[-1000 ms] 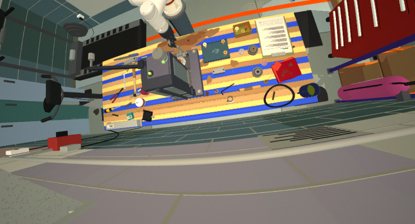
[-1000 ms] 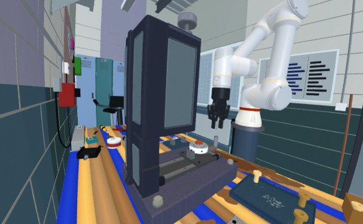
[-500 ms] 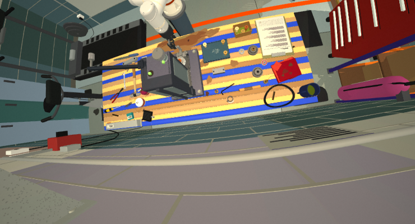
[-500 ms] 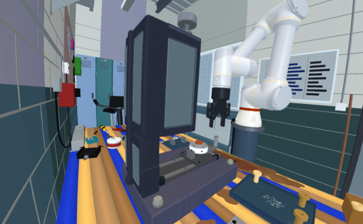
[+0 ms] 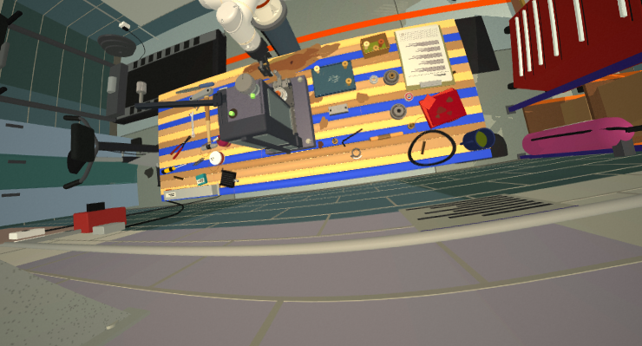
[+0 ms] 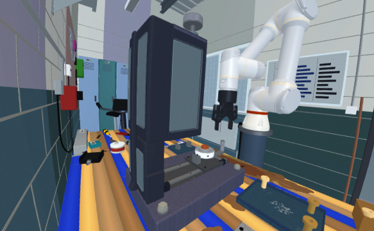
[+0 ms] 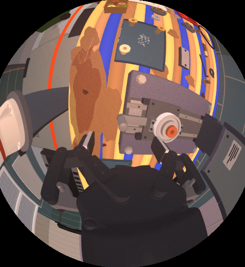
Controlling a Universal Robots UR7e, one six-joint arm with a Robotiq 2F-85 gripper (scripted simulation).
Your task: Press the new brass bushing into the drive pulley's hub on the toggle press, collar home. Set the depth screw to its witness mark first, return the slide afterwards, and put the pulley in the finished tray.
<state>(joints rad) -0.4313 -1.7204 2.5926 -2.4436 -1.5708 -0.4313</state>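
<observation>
The slide's upright handle pin stands at the outer end of the press slide, below my gripper, which is open and holds nothing. The white drive pulley sits on the slide's nest with an orange bushing in its hub. The slide is pulled out from the dark toggle press. A knurled depth screw tops the press. The dark green tray with brass pegs lies to the right of the press base.
Behind the press the robot's pedestal stands at the bench's rear edge. Loose pulleys, a clipboard, a red bin and a black belt loop lie right. Hand tools crowd the left end.
</observation>
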